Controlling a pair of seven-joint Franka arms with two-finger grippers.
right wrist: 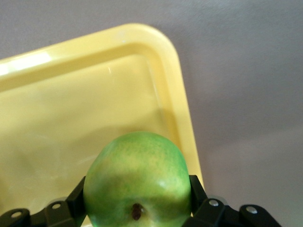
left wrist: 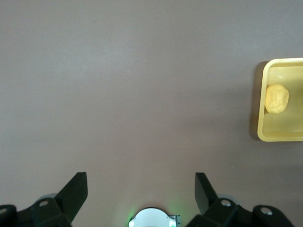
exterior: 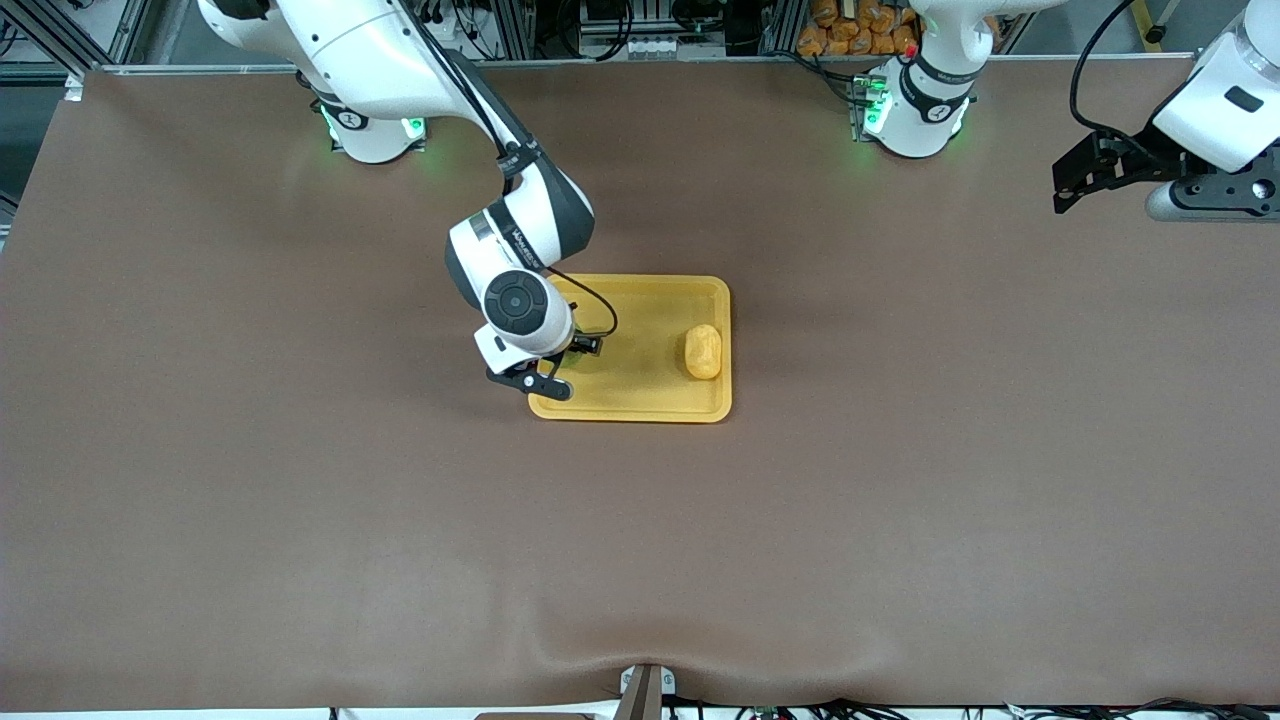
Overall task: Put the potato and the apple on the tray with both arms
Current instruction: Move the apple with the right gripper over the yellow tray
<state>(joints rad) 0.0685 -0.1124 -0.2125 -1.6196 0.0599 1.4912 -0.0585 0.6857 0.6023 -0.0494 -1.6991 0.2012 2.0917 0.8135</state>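
Note:
The yellow tray lies mid-table. The yellow-orange potato lies in it, at the end toward the left arm. My right gripper is over the tray's other end. It is shut on the green apple, one finger on each side, just above the tray floor. The wrist hides most of the apple in the front view. My left gripper is open and empty, and it waits raised over the left arm's end of the table. Its wrist view shows its spread gripper, the tray's rim and the potato.
Brown cloth covers the whole table. A pile of orange items sits off the table near the left arm's base.

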